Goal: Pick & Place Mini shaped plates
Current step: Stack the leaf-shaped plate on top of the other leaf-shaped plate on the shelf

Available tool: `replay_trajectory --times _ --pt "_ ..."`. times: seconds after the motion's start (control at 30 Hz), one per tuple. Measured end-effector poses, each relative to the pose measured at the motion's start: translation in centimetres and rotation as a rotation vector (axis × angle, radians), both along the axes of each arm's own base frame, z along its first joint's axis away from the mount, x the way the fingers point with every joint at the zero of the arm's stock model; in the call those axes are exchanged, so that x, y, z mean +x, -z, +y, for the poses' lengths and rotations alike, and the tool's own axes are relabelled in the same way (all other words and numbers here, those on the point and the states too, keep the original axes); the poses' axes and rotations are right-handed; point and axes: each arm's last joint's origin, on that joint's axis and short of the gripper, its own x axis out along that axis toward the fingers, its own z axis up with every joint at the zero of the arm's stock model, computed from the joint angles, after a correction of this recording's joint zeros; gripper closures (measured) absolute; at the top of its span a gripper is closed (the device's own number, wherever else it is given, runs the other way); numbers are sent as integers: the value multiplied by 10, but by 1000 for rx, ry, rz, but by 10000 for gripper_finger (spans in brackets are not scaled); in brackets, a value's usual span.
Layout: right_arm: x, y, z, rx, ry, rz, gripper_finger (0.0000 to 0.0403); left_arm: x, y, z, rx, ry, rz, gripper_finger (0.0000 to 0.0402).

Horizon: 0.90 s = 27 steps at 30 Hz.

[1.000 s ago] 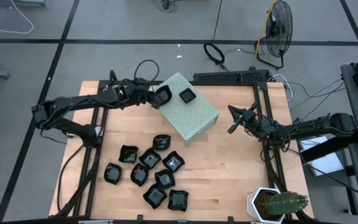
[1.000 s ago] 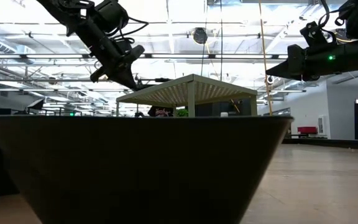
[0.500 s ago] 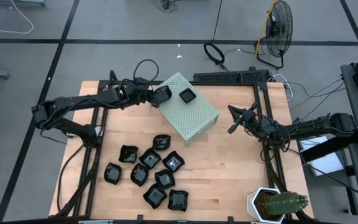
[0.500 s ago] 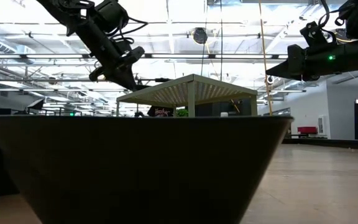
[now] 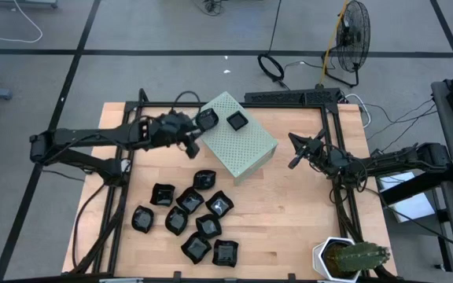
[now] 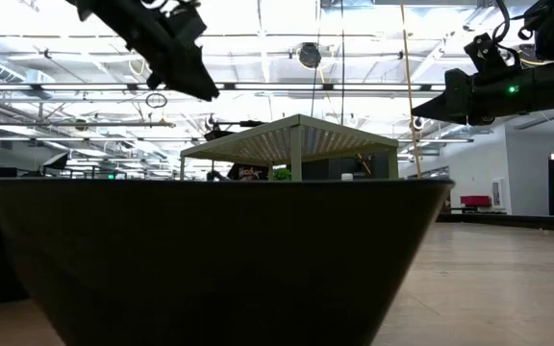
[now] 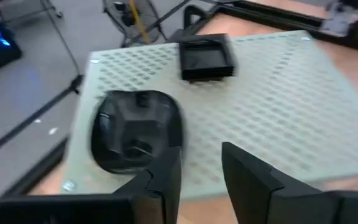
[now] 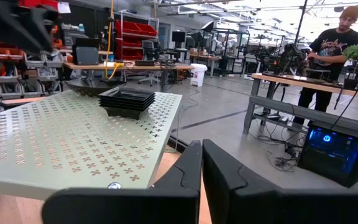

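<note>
Two mini shaped plates rest on top of the pale green perforated box (image 5: 242, 145): a rounded one (image 7: 135, 130) at the box's left corner and a square one (image 7: 207, 56) farther in. Several more black plates (image 5: 191, 216) lie in a cluster on the wooden table near its front. My left gripper (image 7: 201, 168) hangs open beside the box's left corner, short of the rounded plate, with nothing between its fingers. My right gripper (image 5: 294, 153) waits shut to the right of the box, level above the table.
A potted cactus (image 5: 351, 258) stands at the table's near right corner. Black frame rails (image 5: 333, 126) run along the table's sides. In the low view a dark plate (image 6: 219, 259) fills the foreground. A person (image 8: 337, 43) stands at a bench beyond the table.
My left gripper has let go of the rounded plate, which stays on the box's left corner. It has drawn back from the box toward the table's near left and risen, rolling a little.
</note>
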Motion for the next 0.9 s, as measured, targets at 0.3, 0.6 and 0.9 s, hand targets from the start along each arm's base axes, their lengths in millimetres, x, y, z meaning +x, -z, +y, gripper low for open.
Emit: replay_trajectory --times 0.3,0.6,0.9 --pt "0 0 0 0 -1 0 399 4 29 -52 -176 117 204 193" --pt "0 1 0 0 0 6 399 22 72 -71 -266 68 384 152" --pt "0 1 0 0 0 8 399 36 113 -61 -407 21 527 144"
